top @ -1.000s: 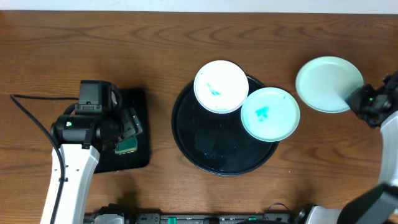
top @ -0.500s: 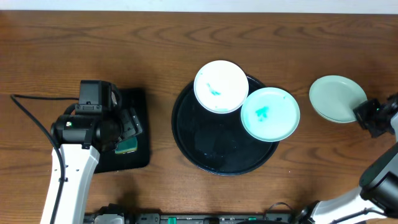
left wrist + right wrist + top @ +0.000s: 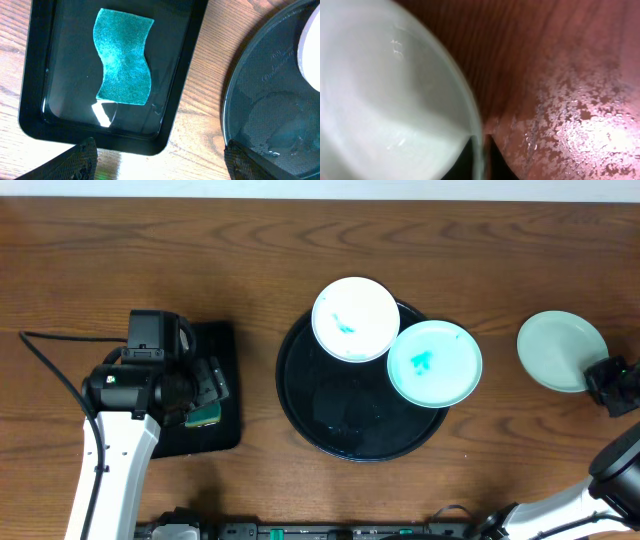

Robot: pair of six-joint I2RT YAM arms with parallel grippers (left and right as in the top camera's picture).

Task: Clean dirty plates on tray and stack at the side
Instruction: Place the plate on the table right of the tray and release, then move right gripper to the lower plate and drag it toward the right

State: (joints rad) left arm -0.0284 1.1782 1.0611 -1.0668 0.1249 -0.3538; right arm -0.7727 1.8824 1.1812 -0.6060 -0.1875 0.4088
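Note:
The large round black tray [image 3: 335, 415] lies mid-table. A white plate [image 3: 355, 318] with a teal smear rests on its far rim. A mint plate [image 3: 433, 363] with a teal smear overlaps its right rim. A third pale mint plate [image 3: 560, 350] is to the right of the tray, off it. My right gripper [image 3: 598, 373] is just opening at its right rim, seen close in the right wrist view [image 3: 481, 152], where the plate [image 3: 385, 100] fills the left. I cannot tell whether that plate touches the table. My left gripper [image 3: 162, 167] is open and empty.
A small rectangular black tray [image 3: 222, 340] with a green sponge [image 3: 124, 62] sits at the left under my left arm. In the left wrist view its wall [image 3: 187, 70] lies beside the round tray [image 3: 265, 115]. A black cable [image 3: 45, 360] crosses the far left.
My right gripper has carried the pale mint plate to the right and nearer the front, and it looks smaller and lower. The left arm and the tray's plates have not moved.

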